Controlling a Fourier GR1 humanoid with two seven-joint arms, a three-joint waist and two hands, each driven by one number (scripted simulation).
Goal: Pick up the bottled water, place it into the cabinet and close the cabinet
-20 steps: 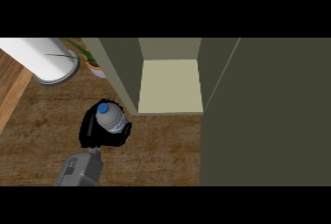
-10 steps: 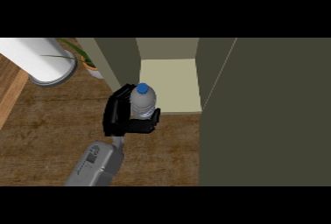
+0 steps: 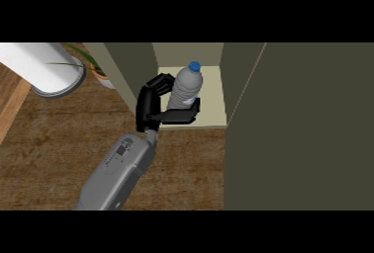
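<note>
Your grey forearm point(image 3: 120, 173) comes up from the bottom edge, and at its end your black left hand point(image 3: 155, 105) has its fingers and thumb curled round the clear plastic water bottle with the blue cap point(image 3: 185, 87). The bottle sits right inside that curl, with its lower part hidden by your thumb and its body and cap sticking out past the fingers. Its long side points up and away from you, cap end farthest, leaning a little toward the back of the cabinet. Your right hand does not show at all, so the left hand is the only one near the bottle. Under the forearm is the brown wooden counter top point(image 3: 66, 143), and under the fingers is the pale cream floor of the open olive-green cabinet point(image 3: 211, 91). The bottle looks to be over the front edge of that floor, so I think a short push forward and then down will set it inside. The room in there looks narrow, with a green wall close on each side of the fingers. The big dark green cabinet door point(image 3: 306, 128) stands open, well off to the right of the fingers. Far to the left of the fingers are a white round tube point(image 3: 40, 66) and a small green plant point(image 3: 91, 62).
</note>
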